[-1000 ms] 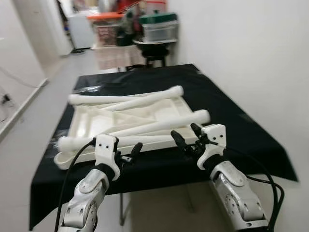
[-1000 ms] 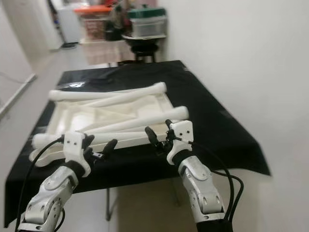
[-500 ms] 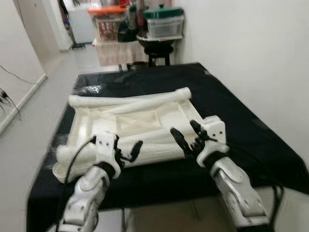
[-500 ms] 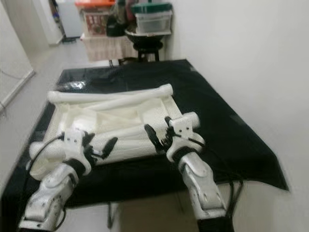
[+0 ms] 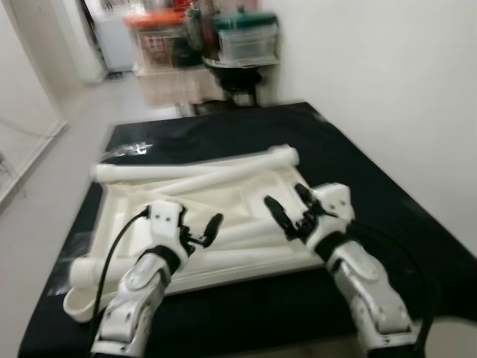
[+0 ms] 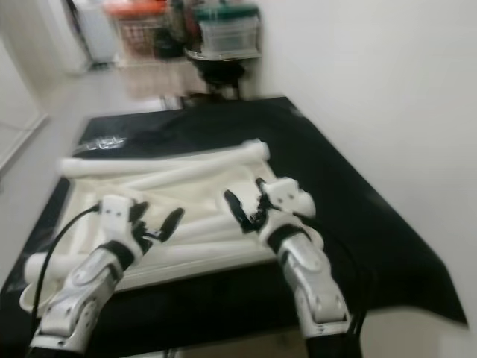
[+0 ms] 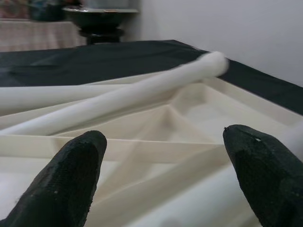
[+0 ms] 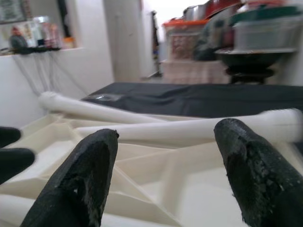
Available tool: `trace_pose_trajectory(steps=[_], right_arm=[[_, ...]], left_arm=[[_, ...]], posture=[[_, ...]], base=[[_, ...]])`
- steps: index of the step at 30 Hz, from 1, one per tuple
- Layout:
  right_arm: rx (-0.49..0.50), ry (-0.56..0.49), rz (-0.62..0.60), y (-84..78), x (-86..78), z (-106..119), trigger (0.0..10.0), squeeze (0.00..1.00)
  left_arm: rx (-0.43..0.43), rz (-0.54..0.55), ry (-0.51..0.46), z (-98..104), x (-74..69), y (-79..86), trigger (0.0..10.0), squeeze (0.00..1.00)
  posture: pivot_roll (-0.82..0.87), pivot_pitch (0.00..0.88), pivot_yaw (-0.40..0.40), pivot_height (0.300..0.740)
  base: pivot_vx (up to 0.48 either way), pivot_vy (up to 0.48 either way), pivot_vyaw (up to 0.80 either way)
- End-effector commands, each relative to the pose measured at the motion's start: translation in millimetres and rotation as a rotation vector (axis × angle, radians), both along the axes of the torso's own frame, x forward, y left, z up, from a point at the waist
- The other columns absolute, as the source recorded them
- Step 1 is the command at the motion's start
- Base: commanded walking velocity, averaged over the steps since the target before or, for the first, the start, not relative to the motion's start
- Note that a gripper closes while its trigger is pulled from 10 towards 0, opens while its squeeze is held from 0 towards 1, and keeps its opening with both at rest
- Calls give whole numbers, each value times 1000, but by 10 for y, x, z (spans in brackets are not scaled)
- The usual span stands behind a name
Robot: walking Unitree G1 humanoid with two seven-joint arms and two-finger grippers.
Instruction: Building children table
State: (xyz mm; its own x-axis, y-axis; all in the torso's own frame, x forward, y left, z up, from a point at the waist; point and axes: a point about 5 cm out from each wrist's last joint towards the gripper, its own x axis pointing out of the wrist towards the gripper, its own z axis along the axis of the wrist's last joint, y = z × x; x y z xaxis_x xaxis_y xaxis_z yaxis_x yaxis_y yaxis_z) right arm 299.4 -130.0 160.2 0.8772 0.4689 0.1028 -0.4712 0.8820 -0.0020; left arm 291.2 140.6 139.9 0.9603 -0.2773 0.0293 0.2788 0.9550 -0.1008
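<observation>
- Setting: a room in a home, with plain white walls point(image 5: 373, 89) and a pale floor point(image 5: 45, 216) running back into a passage.
- Work surface: a table under a black cloth point(image 5: 373, 186), set close to the wall.
- Background: plastic storage boxes, one with a green lid point(image 5: 246, 33) and one with an orange lid point(image 5: 153, 19), stacked beside a dark round stool point(image 5: 238, 74).
- Far end: a white cabinet or appliance point(image 5: 115, 41), possibly a small fridge; the view is blurred.

Two silver, segmented arms end in white wrist housings. The left gripper point(image 5: 200, 233) and right gripper point(image 5: 288, 212) each carry two long black fingers with rounded, scuffed tips point(image 8: 85, 177). A black cable loops along each forearm.
</observation>
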Motion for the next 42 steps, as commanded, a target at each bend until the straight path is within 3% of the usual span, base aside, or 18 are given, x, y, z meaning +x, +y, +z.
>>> trace_pose_trajectory(steps=[1, 8, 9, 10, 11, 12, 14, 16, 17, 19, 23, 26, 29, 31, 34, 36, 39, 42], right_arm=[[-25, -16, 57, 38, -26, 27, 10000, 0], [-84, -61, 83, -52, -10, 142, 10000, 0], [-160, -71, 112, -123, -1, 188, 10000, 0], [-160, -71, 112, -123, -1, 188, 10000, 0], [-284, -78, 177, -217, -14, 254, 10000, 0], [-284, -78, 177, -217, -14, 254, 10000, 0], [-404, -97, 225, -273, -50, 306, 10000, 0], [-630, -92, 309, -344, -123, 347, 10000, 0], [-630, -92, 309, -344, -123, 347, 10000, 0], [-815, -81, 365, -372, -196, 355, 10000, 0], [-889, -69, 431, -312, -186, 411, 10000, 0], [-1020, 0, 493, -253, -108, 401, 10000, 0], [-1096, 76, 485, -229, 3, 376, 10000, 0], [-1096, 76, 485, -229, 3, 376, 10000, 0], [-1174, 198, 406, -227, 270, 285, 10000, 0], [-1199, 233, 385, -241, 321, 252, 10000, 0], [-1372, 366, 274, -382, 473, 99, 10000, 0], [-1399, 436, 200, -380, 583, 78, 10000, 0]], left_arm=[[9, 5, -8, 12, -5, 13, 10000, 0], [28, -76, -10, 37, -67, -78, 10000, 0], [34, -134, -11, 52, -107, -135, 10000, 0], [34, -134, -11, 52, -107, -135, 10000, 0], [43, -210, -12, 71, -163, -205, 10000, 0], [43, -210, -12, 71, -163, -205, 10000, 0], [41, -265, -2, 75, -204, -246, 10000, 0], [60, -365, 13, 70, -282, -319, 10000, 0], [60, -365, 13, 70, -282, -319, 10000, 0], [63, -400, 14, 66, -321, -344, 10000, 0], [48, -380, 27, 50, -322, -322, 10000, 0], [42, -380, 52, 29, -345, -311, 10000, 0], [73, -399, 78, -19, -377, -312, 10000, 0], [73, -399, 78, -19, -377, -312, 10000, 0], [104, -412, 113, -65, -427, -291, 10000, 0], [109, -412, 121, -73, -437, -287, 10000, 0], [120, -405, 156, -123, -456, -286, 10000, 0], [115, -405, 162, -119, -469, -295, 10000, 0]], posture=[[-139, 0, -4, 740], [-141, 0, -1, 740], [-141, 0, 2, 740], [-141, 0, 2, 740], [-141, 0, 2, 740], [-141, 0, 2, 740], [-142, 0, 3, 740], [-142, 0, 3, 740], [-142, 0, 3, 740], [-139, 0, -1, 740], [-133, 0, -6, 740], [-128, 0, -9, 740], [-128, 0, -12, 740], [-128, 0, -12, 740], [-124, 0, -19, 740], [-124, 0, -19, 740], [-122, 0, -22, 740], [-118, 0, -26, 740]], base=[[0, 0, 800], [0, -67, 686], [0, -469, 0], [0, -469, 0], [0, -469, 0], [0, -469, 0], [0, -469, 0], [0, 0, 0], [0, 0, 0], [0, 0, 0], [0, 0, 0], [0, 0, 0], [0, 0, 0], [0, 0, 0], [0, 0, 0], [0, 0, 0], [0, 0, 0], [0, 0, 0]])
